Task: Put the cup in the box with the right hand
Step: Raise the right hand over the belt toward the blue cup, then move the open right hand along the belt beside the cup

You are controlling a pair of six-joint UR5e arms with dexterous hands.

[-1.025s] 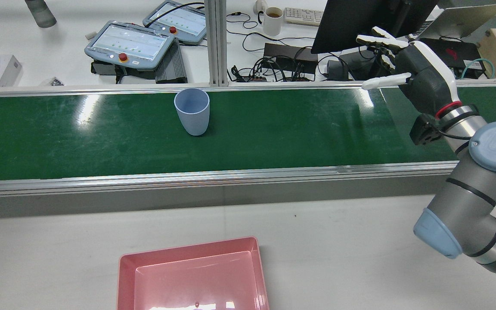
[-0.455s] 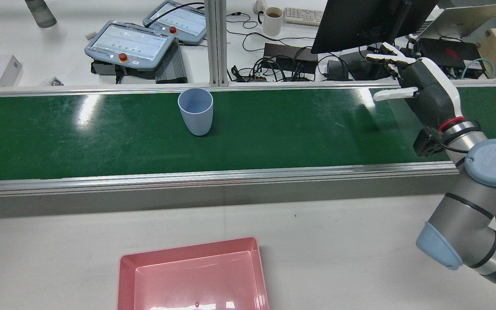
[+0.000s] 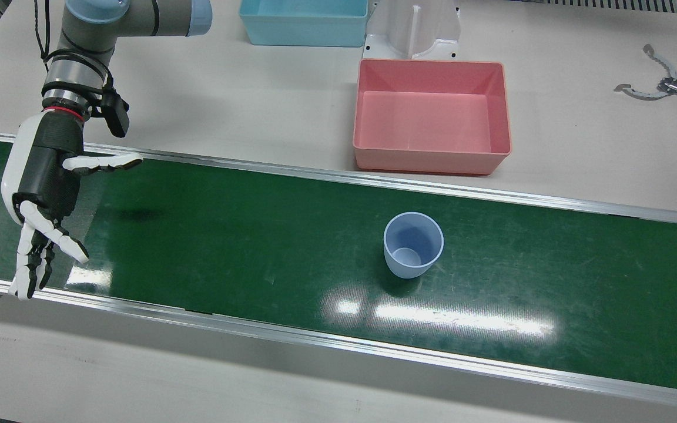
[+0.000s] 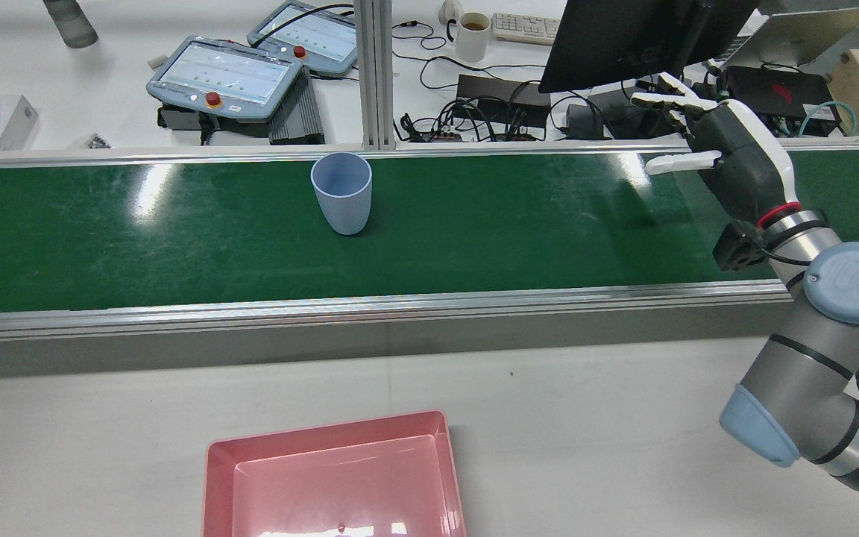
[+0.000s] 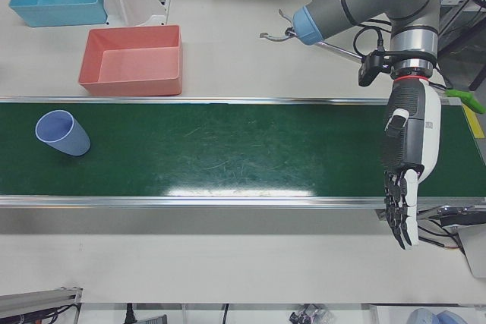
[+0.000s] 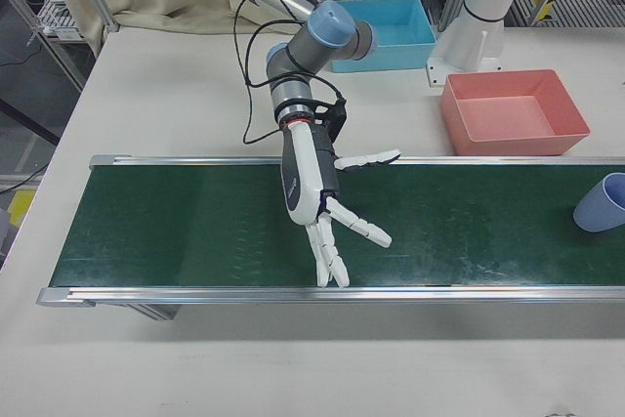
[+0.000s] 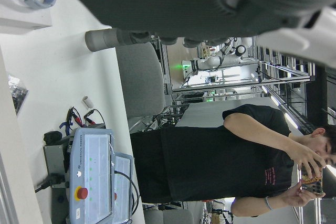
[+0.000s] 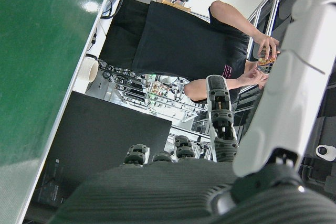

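My right robot hand [image 4: 728, 145] hangs wide, empty; the cup [image 4: 341, 192] — likely light, stiff plastic, slippery — wants gripping round its mid-wall.

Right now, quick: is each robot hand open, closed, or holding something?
Left hand: open, holding nothing.
Right hand: open, holding nothing.

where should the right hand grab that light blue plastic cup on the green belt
Around the side wall of the light blue plastic cup, probably near the wider rim, approaching sideways along the green belt. It stands upright, open end up, clear all round; the right hand is open.
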